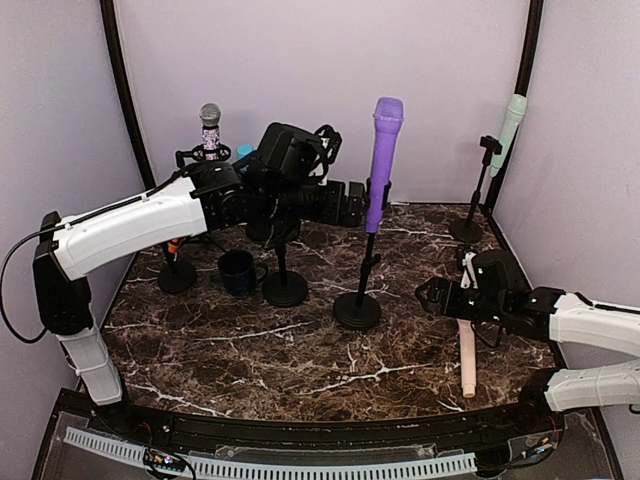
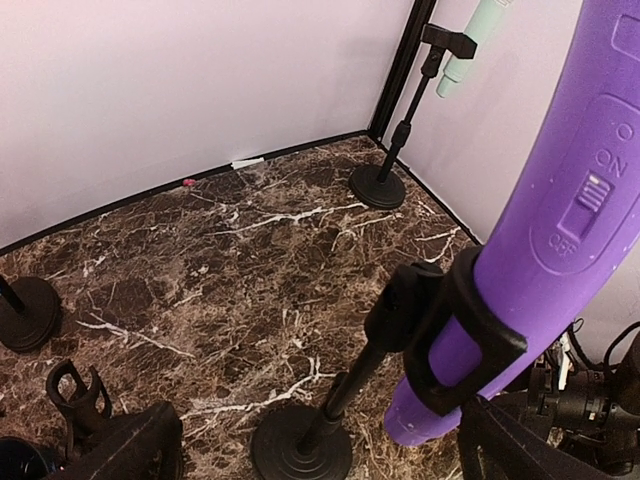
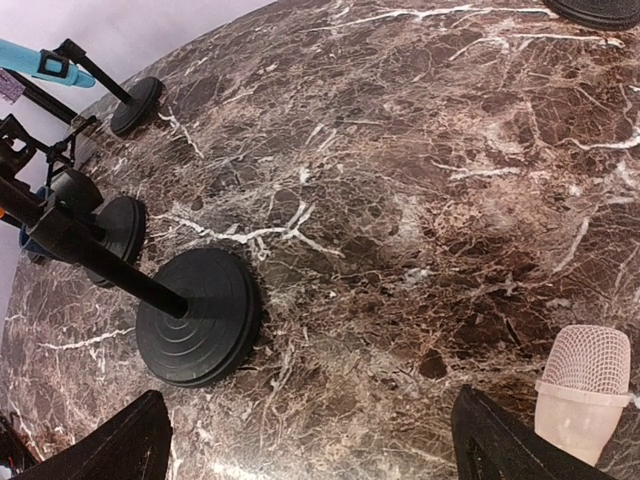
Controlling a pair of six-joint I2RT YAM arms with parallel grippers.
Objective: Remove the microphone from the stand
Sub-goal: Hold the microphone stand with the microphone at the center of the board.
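The purple microphone (image 1: 386, 150) sits clipped in its stand (image 1: 358, 300) in the middle of the worktop (image 1: 250, 350), so the job is not done. The left end effector (image 1: 360, 205) is spread wide beside it. The right end effector (image 1: 440, 297) is spread too, holding nothing.

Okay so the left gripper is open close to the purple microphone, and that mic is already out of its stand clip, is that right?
Not quite. The left gripper is open close to the purple microphone, but the mic is not out: the stand clip is wrapped around its lower body, as the left wrist view shows.
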